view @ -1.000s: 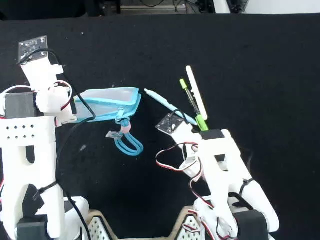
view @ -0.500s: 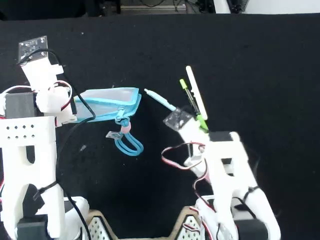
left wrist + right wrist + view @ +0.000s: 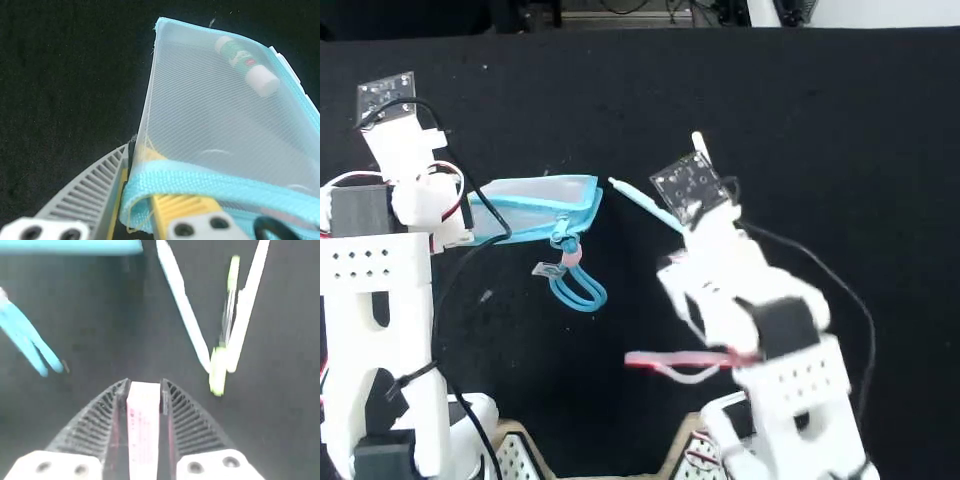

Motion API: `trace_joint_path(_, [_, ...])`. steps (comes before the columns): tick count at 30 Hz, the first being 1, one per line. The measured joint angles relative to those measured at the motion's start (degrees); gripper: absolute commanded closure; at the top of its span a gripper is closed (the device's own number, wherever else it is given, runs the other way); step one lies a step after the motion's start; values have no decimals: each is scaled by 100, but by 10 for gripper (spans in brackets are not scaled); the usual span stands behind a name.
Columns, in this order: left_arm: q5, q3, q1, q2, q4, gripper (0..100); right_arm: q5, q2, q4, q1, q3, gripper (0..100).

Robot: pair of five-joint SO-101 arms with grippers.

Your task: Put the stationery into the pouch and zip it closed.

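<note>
On my feed, the left end effector is pinched on the teal-bound edge of the pouch, one finger on each side of the mesh. The pouch lies toward the left edge of the counter, mouth facing the near edge. A green-and-white tube rests inside it, seen through the mesh. A blue loop cord trails from the pouch's zip end toward the near edge. The right end effector is pressed onto a white slab with pink markings, which fills the gap between its fingers; I cannot tell what it is. Beyond it, near the counter's middle, lie a light-blue pen, a green pen and a white pen. The green and white pens lie close alongside each other, and the light-blue pen's far tip points at the pouch.
</note>
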Motion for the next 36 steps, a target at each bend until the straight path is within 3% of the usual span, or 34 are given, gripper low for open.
trace_joint_path(7, [0, 0, 0, 0, 0, 970, -721, -932, -1284, -1512, 0, 987])
trace_joint_path(12, [0, 0, 0, 0, 0, 970, -844, -1037, -2163, -2382, 0, 987])
trace_joint_path(22, [0, -26, 510, 0, 0, 970, -844, -1090, -4211, -2576, 738, 987])
trace_joint_path(32, [0, -26, 580, 9, 0, 970, -853, -1090, -7921, -2681, 2919, 988])
trace_joint_path(36, [0, -26, 580, 9, 0, 970, -853, -1090, -8941, -2673, 3402, 988])
